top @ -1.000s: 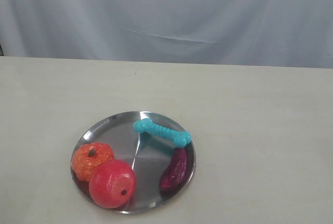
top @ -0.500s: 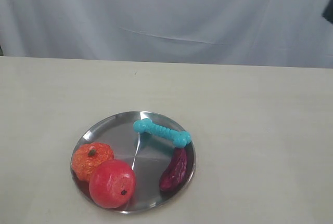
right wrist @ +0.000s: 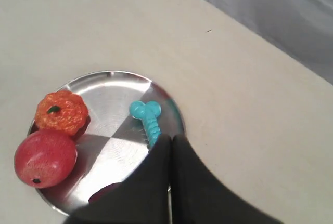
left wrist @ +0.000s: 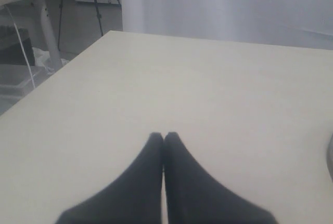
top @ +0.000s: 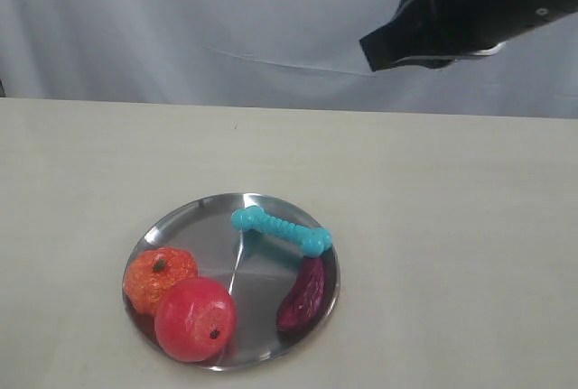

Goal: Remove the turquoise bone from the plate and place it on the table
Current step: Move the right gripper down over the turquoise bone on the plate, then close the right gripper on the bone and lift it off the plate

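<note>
Turquoise bone [top: 281, 231] (on plate [top: 203, 226])

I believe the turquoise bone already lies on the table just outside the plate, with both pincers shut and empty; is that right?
Not quite. The turquoise bone lies on the plate, next to the dark red pod, as the exterior view shows. The rest holds: the left pincer and the right pincer are both shut and empty.

We saw a creased pale grey fabric curtain [top: 181, 28] across the back, evenly lit. Off to one side stood thin black tripod legs [left wrist: 96, 3] and a white tubular desk leg [left wrist: 47, 31].
</note>
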